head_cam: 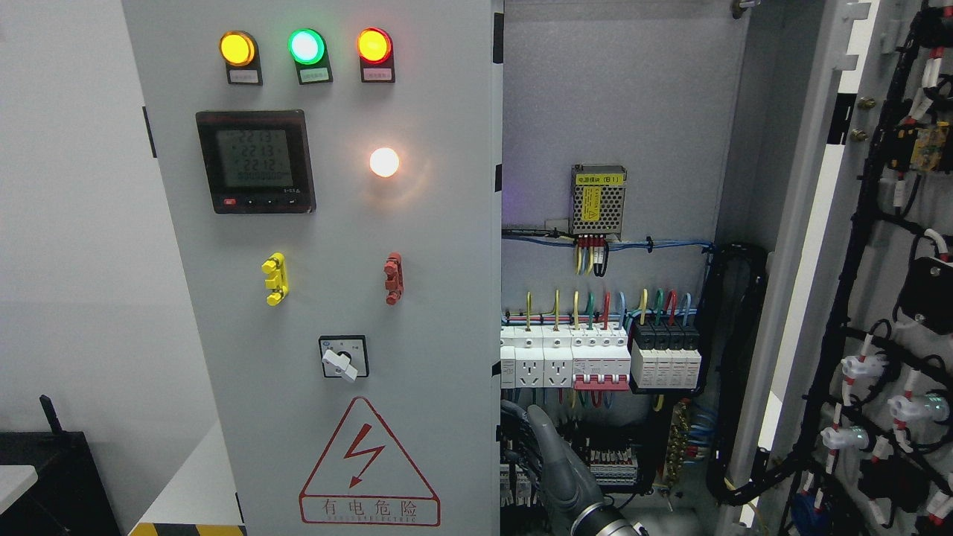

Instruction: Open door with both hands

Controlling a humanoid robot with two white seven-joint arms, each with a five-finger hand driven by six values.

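Observation:
The grey cabinet's left door (417, 298) stands shut, carrying four lit lamps, a meter (255, 161), a rotary switch (343, 357) and a red warning triangle. The right door (878, 298) is swung wide open to the right, showing its wired inner side. My right hand (532, 432) rises from the bottom edge, right of the middle, inside the open cabinet bay. Its dark fingers (547, 439) are stretched up and to the left, ending close to the left door's free edge (496, 417). Whether they touch that edge I cannot tell. Nothing is held.
Inside the bay sit rows of breakers (595, 361), a power supply (598, 201) and black cable bundles (737, 372). A white wall is at the left, with a dark box (52, 476) low in the corner.

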